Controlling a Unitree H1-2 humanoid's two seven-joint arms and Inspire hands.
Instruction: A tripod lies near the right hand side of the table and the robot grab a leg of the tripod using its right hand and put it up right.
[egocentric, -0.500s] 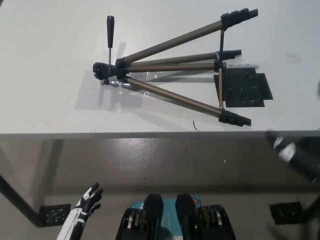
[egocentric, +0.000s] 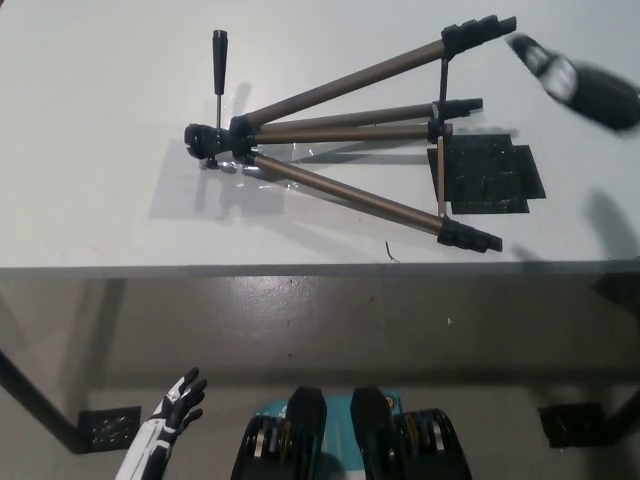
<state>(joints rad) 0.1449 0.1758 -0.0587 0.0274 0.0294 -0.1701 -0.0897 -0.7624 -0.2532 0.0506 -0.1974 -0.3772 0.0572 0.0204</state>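
The tripod (egocentric: 340, 140) lies flat on the white table (egocentric: 100, 200), head to the left, three bronze legs spread to the right with black feet. Its pan handle (egocentric: 220, 60) sticks up toward the table's far side. My black right hand (egocentric: 570, 78) is blurred with motion over the table's upper right, just right of the top leg's foot (egocentric: 480, 30) and apart from it. Whether it is open or shut does not show. My white left hand (egocentric: 175, 400) rests low at the lower left, below the table edge, fingers apart, holding nothing.
A black mat patch (egocentric: 490, 175) lies on the table under the leg ends. The table's front edge (egocentric: 300, 268) runs across mid-frame, with grey floor below. Black floor patches (egocentric: 105, 425) sit at the lower left and lower right.
My right hand has swung from below the table's front edge at the right up over the table to near the top leg's foot. The tripod and left hand are unmoved.
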